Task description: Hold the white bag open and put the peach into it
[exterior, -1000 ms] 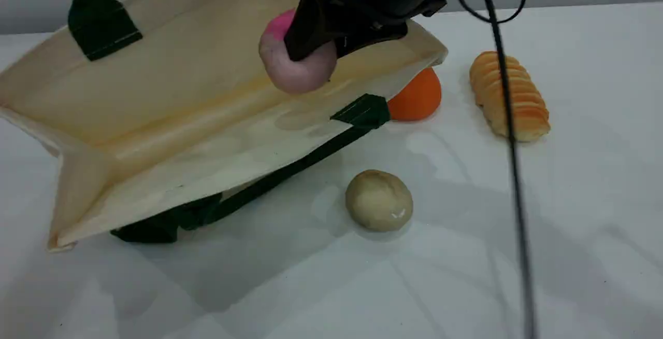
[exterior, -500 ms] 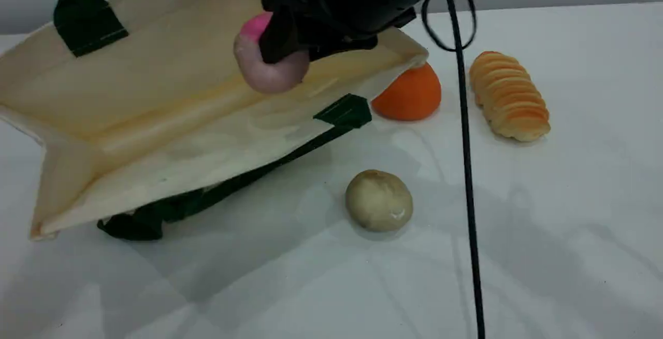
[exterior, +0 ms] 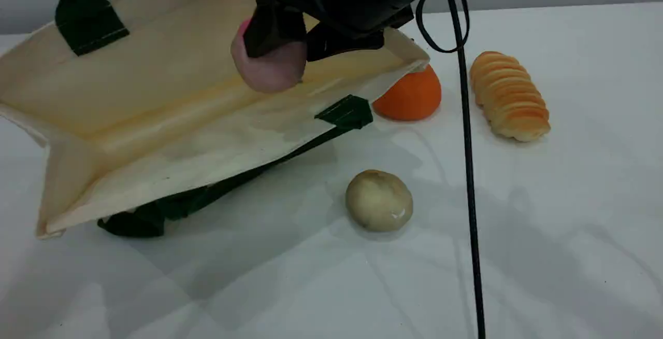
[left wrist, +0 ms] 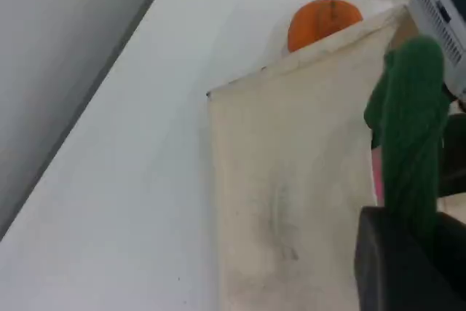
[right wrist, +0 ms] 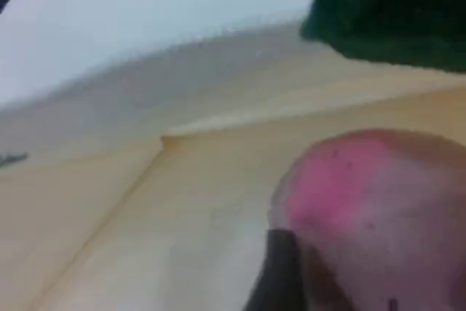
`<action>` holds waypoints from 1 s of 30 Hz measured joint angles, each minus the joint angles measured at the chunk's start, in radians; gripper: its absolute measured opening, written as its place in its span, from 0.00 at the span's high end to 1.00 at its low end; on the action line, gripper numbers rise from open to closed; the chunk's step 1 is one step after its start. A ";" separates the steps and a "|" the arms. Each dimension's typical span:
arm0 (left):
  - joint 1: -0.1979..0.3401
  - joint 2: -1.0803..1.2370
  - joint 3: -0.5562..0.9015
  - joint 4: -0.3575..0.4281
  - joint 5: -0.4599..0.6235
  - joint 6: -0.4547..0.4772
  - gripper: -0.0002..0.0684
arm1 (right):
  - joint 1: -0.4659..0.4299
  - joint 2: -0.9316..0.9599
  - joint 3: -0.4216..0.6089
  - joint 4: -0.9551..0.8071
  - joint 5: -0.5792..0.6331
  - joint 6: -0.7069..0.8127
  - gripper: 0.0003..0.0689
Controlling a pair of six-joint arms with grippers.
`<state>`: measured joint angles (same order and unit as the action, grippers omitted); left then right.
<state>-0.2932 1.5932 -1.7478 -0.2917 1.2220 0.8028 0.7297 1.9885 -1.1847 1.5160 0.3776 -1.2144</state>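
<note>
Nearest the front edge of the desk [exterior: 570, 256] lies a beige round lump [exterior: 379, 200], apart from everything else; it is not part of the job. Behind it the white bag [exterior: 171, 121] lies tipped with its mouth toward the front, the rims of both walls held up off the desk. It reads as light, limp canvas that folds wherever it is not held, so the rope handle [left wrist: 409, 129] is the sensible place to take it. The left hand [left wrist: 408, 267] is pressed together on that green handle in the left wrist view, though only a dark fingertip shows and the contact itself is blurred.

Inside the bag's mouth, toward the desk's far edge, sits the peach [exterior: 269, 67], between the fingers of the right hand [exterior: 282, 43]. It looks smooth, round and probably light, likely to roll once free, and best held across its widest part. Whether the right hand is clamping it or has spread off it cannot be told: the dark arm covers the top of the fruit in the scene view, and the right wrist view is blurred. Whether the peach touches the bag's lower wall is also unclear.

Further back, an orange fruit [exterior: 409, 95] is half hidden by the bag's corner, and a ridged bread roll [exterior: 510, 98] lies toward the right edge.
</note>
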 joint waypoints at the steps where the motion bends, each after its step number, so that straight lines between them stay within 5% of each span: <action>1: 0.000 0.000 0.000 0.001 0.000 0.000 0.85 | 0.000 0.000 0.000 0.000 0.000 0.000 0.17; 12: 0.000 0.000 0.000 0.004 -0.001 0.000 0.85 | -0.001 -0.028 0.000 -0.039 0.061 0.001 0.15; 17: 0.000 0.000 0.000 0.004 -0.001 0.000 0.85 | -0.002 -0.075 0.000 -0.124 0.105 0.020 0.22; 22: 0.000 0.000 0.000 0.007 -0.001 0.000 0.85 | -0.002 -0.133 0.000 -0.270 0.158 0.103 0.41; 30: 0.000 0.000 0.000 0.007 -0.001 0.000 0.85 | -0.057 -0.213 0.000 -0.596 0.266 0.375 0.90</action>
<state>-0.2932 1.5932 -1.7478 -0.2848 1.2211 0.8028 0.6724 1.7753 -1.1847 0.9205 0.6435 -0.8389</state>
